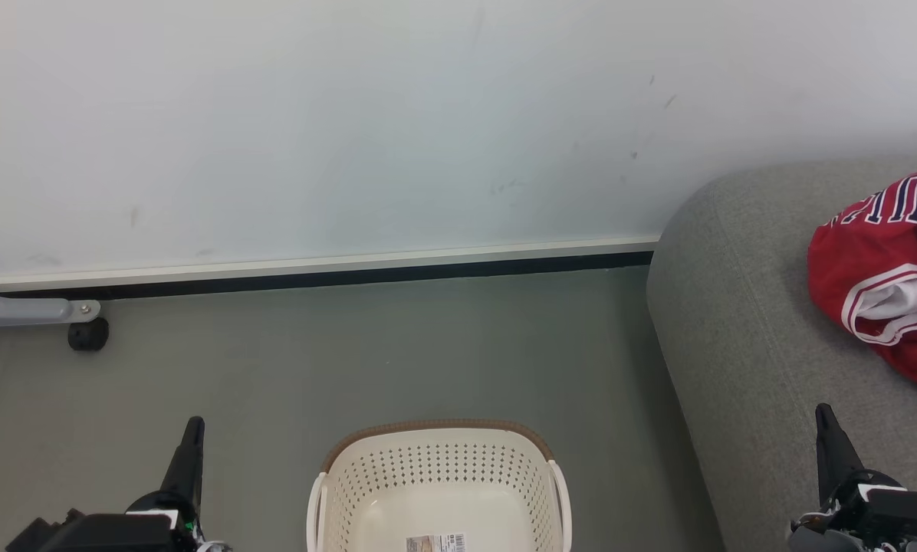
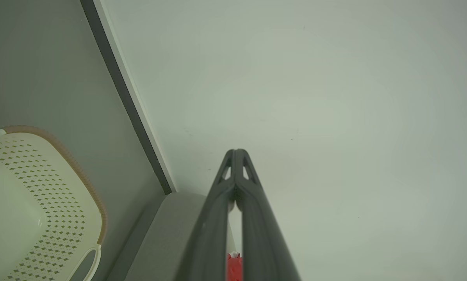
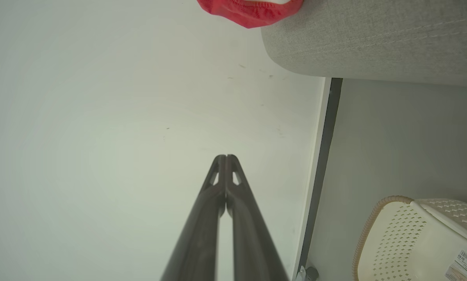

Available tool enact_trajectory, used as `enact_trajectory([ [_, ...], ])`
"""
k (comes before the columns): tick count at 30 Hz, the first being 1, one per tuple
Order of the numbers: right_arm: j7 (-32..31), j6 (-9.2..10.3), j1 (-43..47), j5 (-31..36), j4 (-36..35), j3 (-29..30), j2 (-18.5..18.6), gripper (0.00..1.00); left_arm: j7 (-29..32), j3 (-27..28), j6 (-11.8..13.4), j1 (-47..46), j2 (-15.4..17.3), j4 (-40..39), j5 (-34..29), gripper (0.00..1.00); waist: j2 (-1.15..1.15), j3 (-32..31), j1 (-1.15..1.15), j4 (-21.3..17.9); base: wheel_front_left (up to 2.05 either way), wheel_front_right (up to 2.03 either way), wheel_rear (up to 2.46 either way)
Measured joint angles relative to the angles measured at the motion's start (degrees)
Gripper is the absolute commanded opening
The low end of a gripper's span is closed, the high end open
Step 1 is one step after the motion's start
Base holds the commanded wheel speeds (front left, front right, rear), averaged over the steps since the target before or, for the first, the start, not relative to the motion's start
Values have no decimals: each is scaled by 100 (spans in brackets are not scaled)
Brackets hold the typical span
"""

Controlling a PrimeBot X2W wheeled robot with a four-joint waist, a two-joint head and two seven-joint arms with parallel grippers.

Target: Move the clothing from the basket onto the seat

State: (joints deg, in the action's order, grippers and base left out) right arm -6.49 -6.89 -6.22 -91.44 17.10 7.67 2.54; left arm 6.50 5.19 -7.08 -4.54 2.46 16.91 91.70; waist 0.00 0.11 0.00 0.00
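Status check, head view. The clothing (image 1: 880, 284) lies in a red heap on the seat (image 1: 734, 322) at the right of the frame, partly cut off by the frame border. The basket (image 1: 437, 424) sits at bottom centre on the floor (image 1: 351, 353). What I can see of its inside is bare apart from the barcode sticker (image 1: 435, 543). Its near part runs off the bottom edge, so I cannot confirm the whole of it.

The left gripper (image 1: 193, 429) is at lower left, over the floor, beside the basket and apart from it. The left wrist view shows its fingers pressed together, holding nothing. The right gripper (image 1: 825, 420) is at lower right, over the seat's front. The right wrist view shows its tips meeting with nothing between them.

Judgement: the transfer looks complete or nearly so, and the step in hand is verification. To do it well:
- Tilt the head down to bring the basket's near wall into frame before declaring the task done.
- If a garment turns up, open one pincer wide and descend mid-basket.
- Pinch a fold of the thin fabric, not the perforated wall.
- Lift clear of the rim before swinging toward the seat.
- Release beside the heap, well back from the seat's rounded edge, so nothing slides off.
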Motion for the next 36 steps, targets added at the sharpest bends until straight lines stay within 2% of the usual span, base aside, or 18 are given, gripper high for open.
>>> enact_trajectory([
  [36, 0, 0, 1, 0, -2, 0, 0, 0, -1, 0, 0, 0, 0, -2, 1, 0, 0, 0, 0, 0, 0, 0, 0],
])
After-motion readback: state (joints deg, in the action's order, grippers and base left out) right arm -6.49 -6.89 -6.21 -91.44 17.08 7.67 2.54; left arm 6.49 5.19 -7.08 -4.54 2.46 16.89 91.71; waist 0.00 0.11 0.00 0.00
